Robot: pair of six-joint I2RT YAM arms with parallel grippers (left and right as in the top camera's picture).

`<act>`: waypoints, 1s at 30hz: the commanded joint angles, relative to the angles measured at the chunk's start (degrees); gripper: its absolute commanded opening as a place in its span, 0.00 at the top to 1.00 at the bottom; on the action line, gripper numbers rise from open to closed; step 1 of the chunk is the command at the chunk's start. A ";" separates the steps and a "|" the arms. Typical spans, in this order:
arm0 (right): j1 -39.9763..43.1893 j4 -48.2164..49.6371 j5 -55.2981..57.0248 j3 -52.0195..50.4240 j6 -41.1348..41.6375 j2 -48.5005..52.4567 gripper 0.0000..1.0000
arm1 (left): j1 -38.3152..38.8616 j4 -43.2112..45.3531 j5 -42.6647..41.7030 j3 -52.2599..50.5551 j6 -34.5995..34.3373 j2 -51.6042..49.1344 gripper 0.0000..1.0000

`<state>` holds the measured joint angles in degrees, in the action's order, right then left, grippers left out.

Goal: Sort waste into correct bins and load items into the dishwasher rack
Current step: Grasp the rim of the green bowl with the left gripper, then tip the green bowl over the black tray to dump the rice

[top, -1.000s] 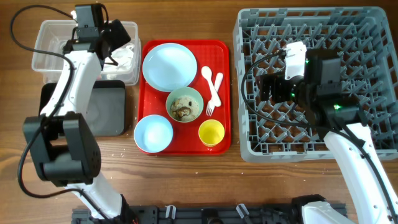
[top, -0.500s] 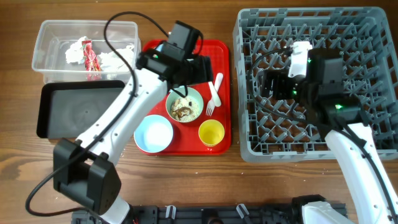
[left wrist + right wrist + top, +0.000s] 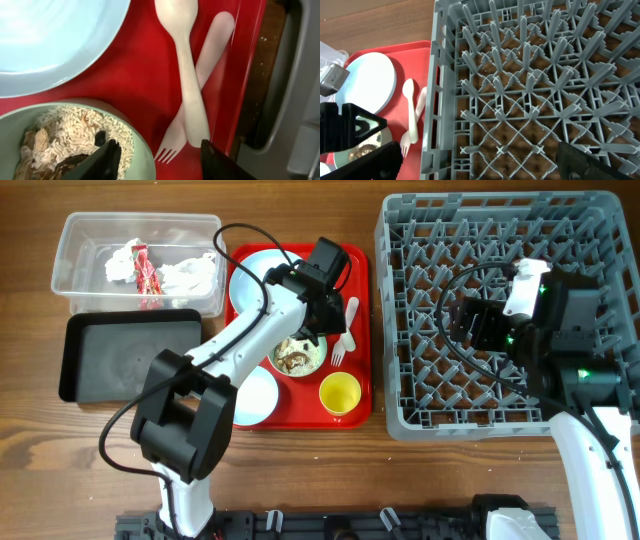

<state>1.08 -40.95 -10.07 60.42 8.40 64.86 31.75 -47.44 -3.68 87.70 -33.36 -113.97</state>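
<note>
- Dishwasher rack (image 3: 400, 330): the grey crate stands just to the right of the red tray (image 3: 298, 402) with no dish loaded. The right gripper (image 3: 475, 162) hangs above the lattice with its fingers spread wide and nothing between them. It has drifted a little farther from the tray in the past second.
- Clear tub (image 3: 70, 270): it sits to the left of the red tray's far corner and holds the crumpled napkins (image 3: 185, 275) and the red-striped wrapper (image 3: 145, 272). A second ago the left arm hovered over this tub; it has since swung across onto the tray, so the paper waste looks dealt with.
- Black tray (image 3: 130, 360): left of the red tray, nearer the robot than the tub, and bare.
- Light blue plate (image 3: 45, 40): on the red tray's far end, partly under the left arm.
- Pale green bowl (image 3: 300, 355): at the red tray's middle, with the rice scraps (image 3: 70, 135) inside. The left gripper (image 3: 160, 160) is now low here with its fingers apart and gripping nothing. One finger is over the rice and the other is outside the rim. The food waste looks to be next.
- Light blue bowl (image 3: 255, 395) and yellow cup (image 3: 340, 393): on the red tray's near end, untouched.
- Spoon (image 3: 189, 85) and fork (image 3: 212, 45): crossed along the red tray's right edge, with the spoon lying on top.
</note>
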 commanded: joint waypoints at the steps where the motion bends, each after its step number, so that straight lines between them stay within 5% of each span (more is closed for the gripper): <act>1: 0.13 0.00 -0.17 0.98 0.59 -0.48 0.00 | 2.14 0.76 5.75 -2.12 -0.15 -0.39 0.56; 7: 0.13 0.02 -0.15 0.98 0.59 -0.48 0.00 | 3.67 5.07 5.73 -5.75 -0.13 -2.40 0.75; 10: 0.13 0.20 -0.15 0.98 0.59 -0.48 0.00 | 3.67 5.22 5.73 -5.75 -0.13 -2.40 0.96; 21: 0.13 0.59 -0.15 0.98 0.59 -0.46 0.00 | -4.52 -8.79 1.75 0.50 0.11 15.65 0.96; 25: 0.13 0.81 -0.15 0.98 0.61 -0.46 0.00 | -18.91 -18.51 -5.86 0.39 8.92 18.82 0.96; 30: 0.13 0.83 -0.17 0.98 0.61 -0.46 0.00 | -36.98 -17.94 -20.24 -3.91 21.00 18.62 0.96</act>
<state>1.08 -40.45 -10.07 60.42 8.38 64.86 1.30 -66.37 -14.31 86.41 -20.97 -95.57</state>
